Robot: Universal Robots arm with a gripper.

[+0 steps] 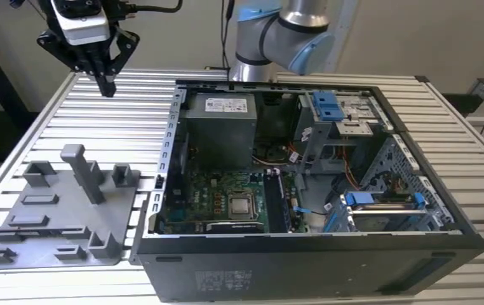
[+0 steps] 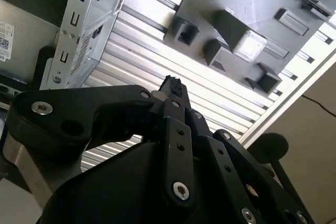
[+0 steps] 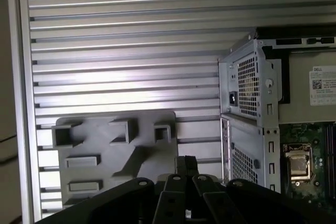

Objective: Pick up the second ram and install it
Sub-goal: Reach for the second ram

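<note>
My gripper (image 1: pixel 107 88) hangs high over the slatted table's far corner, at the exterior view's left, fingers pointing down and shut with nothing between them. Both wrist views show the closed fingertips (image 2: pixel 172 83) (image 3: pixel 186 162) above the table. The second ram is out of view. The open computer case (image 1: pixel 173 133) lies to the exterior view's right of the gripper. Inside it is the green motherboard (image 1: pixel 216 190) with long black slots (image 1: pixel 277 202) beside the processor socket (image 1: pixel 242 205).
A grey fixture plate (image 1: pixel 51 222) (image 3: pixel 110 148) with a tall post (image 1: pixel 81 171) and several small holders lies at the exterior view's left of the case. The power supply (image 1: pixel 221 127) and blue drive brackets (image 1: pixel 327 105) fill the case's far side. The arm's base (image 1: pixel 263 44) stands behind.
</note>
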